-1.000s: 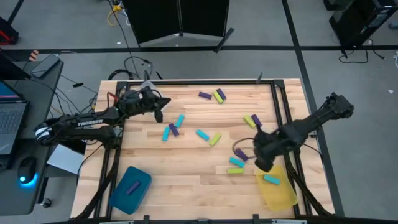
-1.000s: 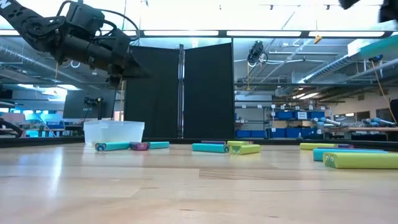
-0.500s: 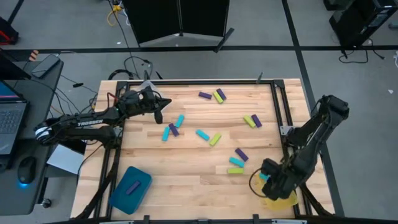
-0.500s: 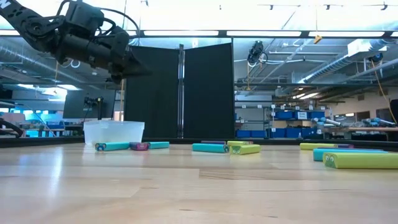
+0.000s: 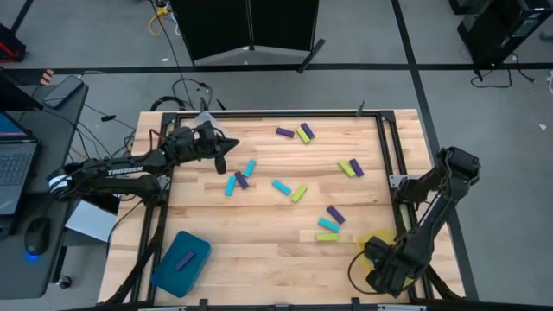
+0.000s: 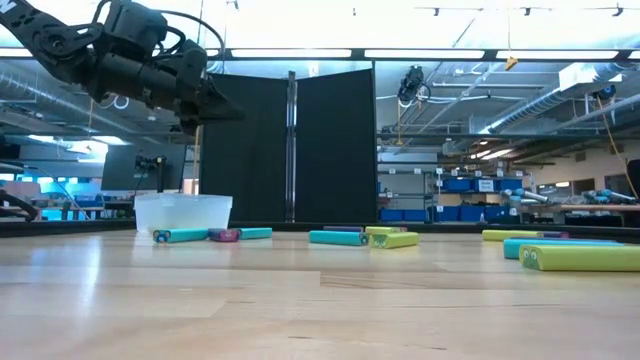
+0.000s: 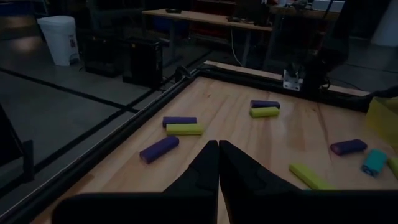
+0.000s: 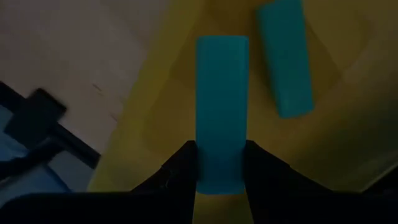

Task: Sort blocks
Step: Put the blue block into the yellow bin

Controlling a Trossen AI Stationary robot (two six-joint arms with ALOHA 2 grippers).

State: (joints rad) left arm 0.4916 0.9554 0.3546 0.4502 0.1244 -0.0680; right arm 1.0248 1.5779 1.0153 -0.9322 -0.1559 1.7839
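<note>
Cyan, purple and yellow-green blocks lie flat on the wooden table in loose groups, among them a pair [image 5: 295, 132] near the far edge and a cluster [image 5: 327, 225] toward the near right. My right gripper [image 8: 221, 177] hangs over the yellow tray [image 5: 378, 243] at the near right corner, shut on a cyan block [image 8: 222, 106]. A second cyan block [image 8: 285, 59] lies in that tray. My left gripper [image 7: 218, 152] is shut and hovers above the table's far left part [image 5: 221, 161], touching nothing. My right gripper pinches the cyan block between its two fingers [image 8: 180, 168], on the long sides of the end nearest the wrist [image 8: 221, 171]. It comes from above, pointing down into the yellow tray. The block sticks out ahead of the fingers, in line with them. Whether it touches the tray floor I cannot tell.
A teal tray [image 5: 181, 259] with a purple block in it sits at the near left corner. A clear tray [image 6: 183, 212] shows in the low view. A black frame rail [image 5: 386, 155] runs along the table's right side. Bare wood lies between the block groups.
My right gripper has swung from beside the block cluster toward the table's near right corner, and now points down over the yellow tray with the cyan block in its fingers. The left arm has kept still.
</note>
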